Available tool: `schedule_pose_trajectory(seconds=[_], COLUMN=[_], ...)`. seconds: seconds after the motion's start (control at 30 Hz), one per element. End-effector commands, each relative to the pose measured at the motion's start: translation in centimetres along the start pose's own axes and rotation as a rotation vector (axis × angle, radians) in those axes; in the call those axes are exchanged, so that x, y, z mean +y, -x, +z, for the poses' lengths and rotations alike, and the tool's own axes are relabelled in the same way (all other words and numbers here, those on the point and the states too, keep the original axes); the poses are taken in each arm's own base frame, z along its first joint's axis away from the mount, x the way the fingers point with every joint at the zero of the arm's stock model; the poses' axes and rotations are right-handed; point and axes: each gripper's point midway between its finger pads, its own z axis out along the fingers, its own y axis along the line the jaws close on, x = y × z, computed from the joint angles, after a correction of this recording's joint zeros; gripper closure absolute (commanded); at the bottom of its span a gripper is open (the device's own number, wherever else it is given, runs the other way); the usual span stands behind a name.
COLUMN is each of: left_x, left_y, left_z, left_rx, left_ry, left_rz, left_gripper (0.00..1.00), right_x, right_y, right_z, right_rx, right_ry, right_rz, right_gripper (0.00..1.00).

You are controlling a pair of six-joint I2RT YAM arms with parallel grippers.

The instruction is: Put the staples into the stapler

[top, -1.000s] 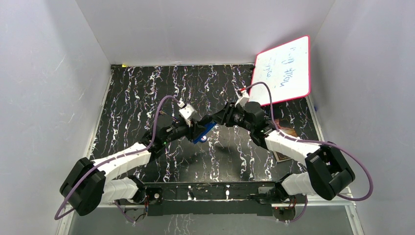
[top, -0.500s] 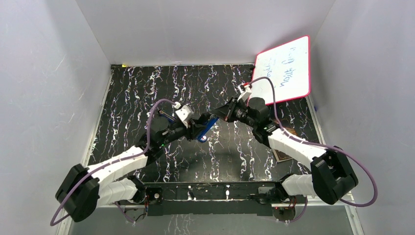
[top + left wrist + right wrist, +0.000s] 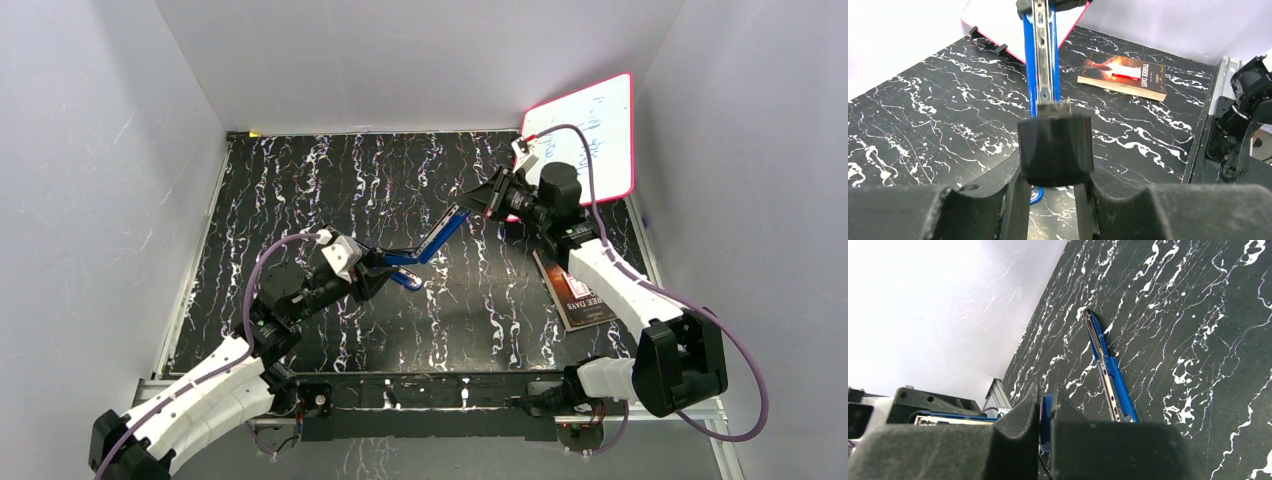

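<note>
Blue stapler (image 3: 1043, 50); book (image 3: 1148, 75) cover: "THREE DAYS"

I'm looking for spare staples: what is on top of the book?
A small red-and-white box lies on the book, near the middle of its cover. Whether the box holds anything cannot be seen, and the patch of cover under it is hidden.

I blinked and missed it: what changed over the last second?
The right gripper closed on the stapler and pulled its far end toward the whiteboard. The left gripper drew back, so the stapler swung open. The left grip, the book and the whiteboard are unchanged.
</note>
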Motion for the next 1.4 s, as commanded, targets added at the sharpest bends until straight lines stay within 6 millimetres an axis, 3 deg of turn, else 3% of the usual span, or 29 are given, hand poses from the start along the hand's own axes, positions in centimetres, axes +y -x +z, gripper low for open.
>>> schedule_pose_trajectory(seconds=[0.0,0.27,0.4,0.57,0.73,0.9,1.1,1.37], left_x=[-0.6,-0.3,-0.5,-0.4,0.2,0.9,2.0,2.3], left_y=[1.7,2.0,2.3,2.4,3.3,5.0,4.0,2.7], left_z=[-2.1,-4.1,-4.4,-3.8,-1.5,2.3,7.5,10.8], left_rx=[-0.003,-0.016,-0.017,-0.013,-0.001,-0.038,0.000,0.017], left_ry=[0.004,0.067,0.062,0.055,0.026,-0.016,-0.069,-0.119], left_rz=[0.000,-0.034,-0.029,-0.013,0.061,0.160,0.219,0.252], left_gripper=[0.94,0.53,0.45,0.41,0.38,0.25,0.23,0.23], right_x=[1.5,5.7,6.7,7.7,8.1,8.3,8.3,8.9], right_y=[8.9,11.4,12.1,12.5,12.4,11.9,11.0,10.8], right_z=[-2.3,-4.6,-5.2,-5.6,-6.0,-6.1,-6.4,-6.8], right_rx=[-0.241,-0.299,-0.321,-0.331,-0.335,-0.331,-0.326,-0.329], right_ry=[-0.033,0.009,0.016,0.037,0.049,0.071,0.091,0.115], right_rz=[-0.181,-0.238,-0.250,-0.250,-0.240,-0.206,-0.154,-0.141], right_gripper=[1.00,1.00,1.00,1.00,1.00,1.00,1.00,1.00])
